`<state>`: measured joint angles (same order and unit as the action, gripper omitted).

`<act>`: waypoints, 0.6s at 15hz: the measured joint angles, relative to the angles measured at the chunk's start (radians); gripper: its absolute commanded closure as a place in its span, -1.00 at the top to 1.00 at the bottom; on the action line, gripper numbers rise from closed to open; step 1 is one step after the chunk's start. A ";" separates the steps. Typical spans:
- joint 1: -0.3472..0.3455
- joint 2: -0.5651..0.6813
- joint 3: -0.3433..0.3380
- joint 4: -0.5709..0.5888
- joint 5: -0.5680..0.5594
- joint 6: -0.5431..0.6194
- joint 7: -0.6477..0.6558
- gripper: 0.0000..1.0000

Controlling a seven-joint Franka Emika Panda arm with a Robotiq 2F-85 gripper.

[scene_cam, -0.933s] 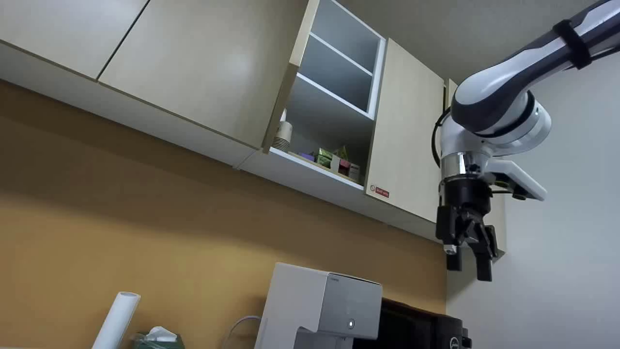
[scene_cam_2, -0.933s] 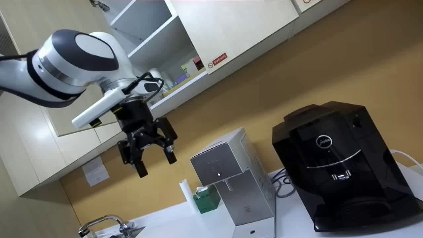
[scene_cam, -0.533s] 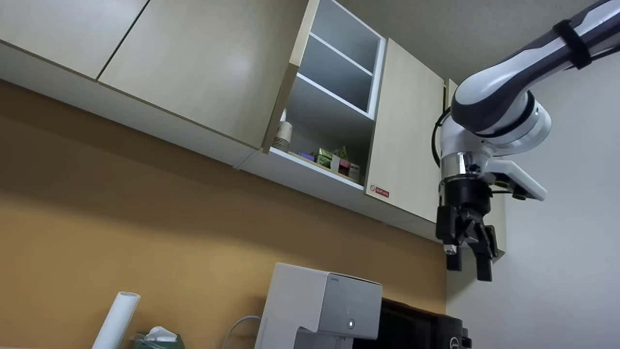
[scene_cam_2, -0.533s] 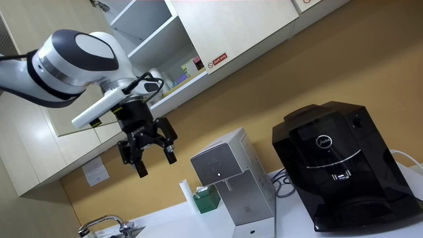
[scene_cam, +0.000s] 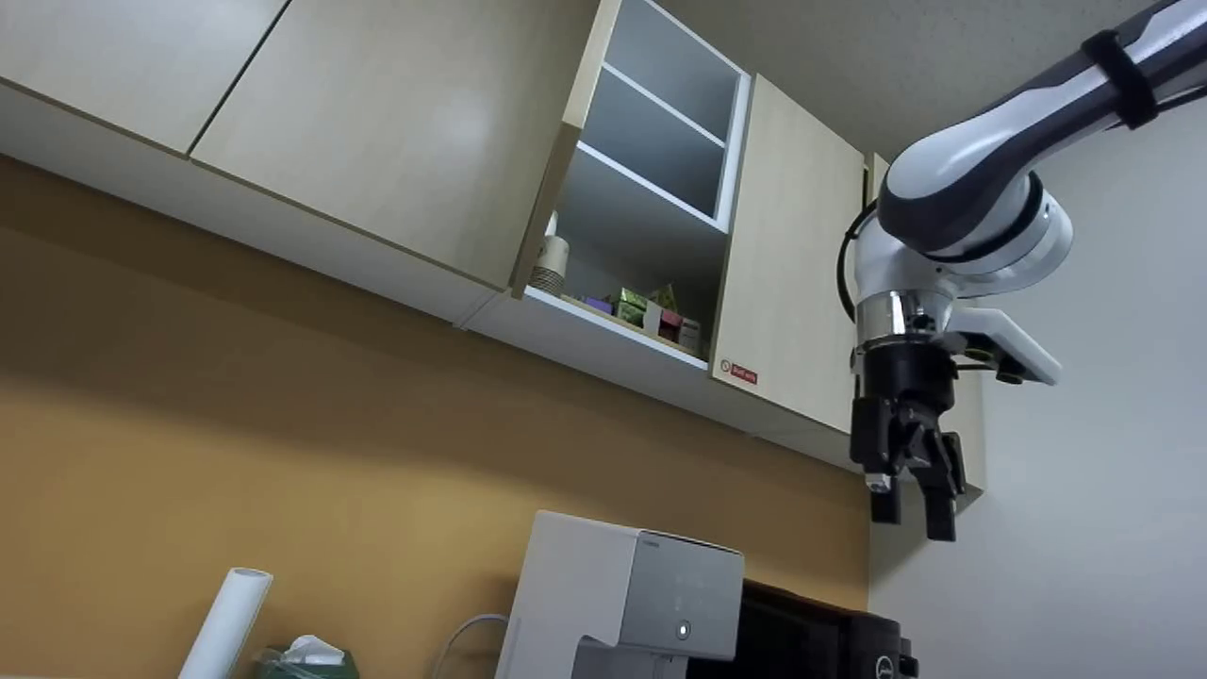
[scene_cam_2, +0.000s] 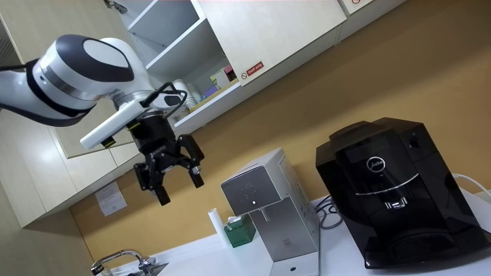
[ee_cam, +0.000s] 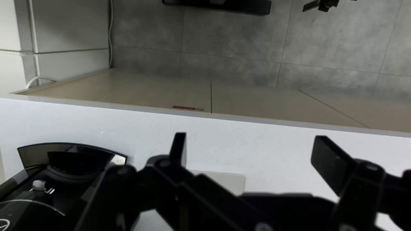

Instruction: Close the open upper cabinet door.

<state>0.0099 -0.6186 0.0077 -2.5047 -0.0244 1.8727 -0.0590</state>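
Gripper (scene_cam_2: 180, 188) shifted slightly; jaws stood apart, empty. Open upper cabinet door (scene_cam_2: 73, 21) likely needed outer-face push near free edge.

The pincer (scene_cam_2: 181, 189) looks matt, the coffee machine (scene_cam_2: 387, 184) glossy

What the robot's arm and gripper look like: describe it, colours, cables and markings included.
The arm is rounded and white with dark grey panels, a silver band and a black strap. A looped black cable runs near a white bar with black-and-yellow trim. The gripper is black, two-fingered, with pale ROBOTIQ lettering.
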 measured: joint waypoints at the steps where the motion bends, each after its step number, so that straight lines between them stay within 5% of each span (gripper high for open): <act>1: 0.003 -0.013 0.015 0.001 -0.001 -0.002 0.001 1.00; 9: 0.094 -0.286 0.170 0.035 0.045 0.001 0.081 1.00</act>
<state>0.1034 -0.9050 0.1779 -2.4692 0.0209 1.8741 0.0219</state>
